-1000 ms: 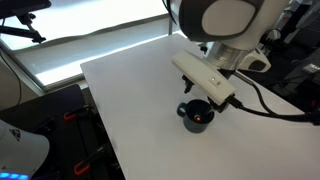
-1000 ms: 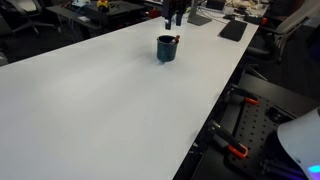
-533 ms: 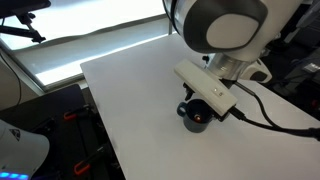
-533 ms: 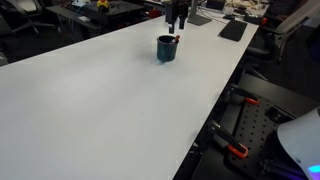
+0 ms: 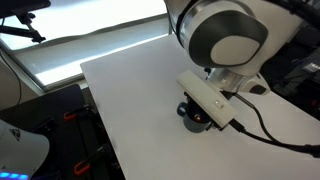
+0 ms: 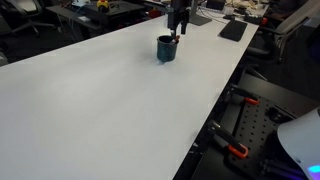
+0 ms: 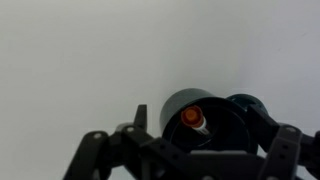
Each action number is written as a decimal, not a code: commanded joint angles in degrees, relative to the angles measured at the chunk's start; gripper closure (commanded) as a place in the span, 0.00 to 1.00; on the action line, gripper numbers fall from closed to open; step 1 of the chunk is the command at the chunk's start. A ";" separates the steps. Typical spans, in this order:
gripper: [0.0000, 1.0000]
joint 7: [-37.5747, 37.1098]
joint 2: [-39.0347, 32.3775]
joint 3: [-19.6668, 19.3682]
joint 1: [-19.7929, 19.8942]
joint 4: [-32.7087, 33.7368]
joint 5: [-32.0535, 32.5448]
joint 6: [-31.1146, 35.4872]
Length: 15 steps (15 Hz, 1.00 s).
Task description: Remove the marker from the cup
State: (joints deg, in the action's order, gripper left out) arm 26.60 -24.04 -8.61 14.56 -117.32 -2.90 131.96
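Observation:
The cup (image 7: 215, 125) is a small dark mug standing upright on the white table (image 5: 130, 90). It also shows in both exterior views (image 5: 190, 123) (image 6: 165, 49). The reddish-orange marker (image 7: 192, 118) stands in the cup, leaning on the rim, with its end pointing up at the wrist camera. In an exterior view the marker (image 6: 176, 40) sticks out above the rim. My gripper (image 7: 200, 130) is open just above the cup, one finger on each side of it, not touching the marker. It also shows in an exterior view (image 6: 178, 22). My wrist hides part of the cup in an exterior view.
A black cable (image 5: 270, 125) trails from my wrist across the table. The table edge (image 6: 215, 105) runs well away from the cup's side. Black equipment with red clamps (image 6: 240, 140) stands beyond that edge. Desks with clutter (image 6: 225, 25) lie behind the cup.
My gripper has come down closer over the cup and now covers more of it in an exterior view. The cup and marker have not moved.

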 commanded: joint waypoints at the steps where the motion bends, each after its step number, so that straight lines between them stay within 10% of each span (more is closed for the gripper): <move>1: 0.00 -0.44 0.06 1.08 1.04 0.15 0.63 -0.12; 13: 0.00 -0.43 -1.41 1.30 1.45 2.54 1.19 -0.10; 14: 0.23 -0.42 -1.44 1.34 1.50 2.54 1.18 -0.10; 15: 0.25 -0.34 -1.53 1.47 1.64 2.46 0.96 -0.17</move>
State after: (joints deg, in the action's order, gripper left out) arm 26.61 -25.57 -8.22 15.18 -114.88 -2.35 131.98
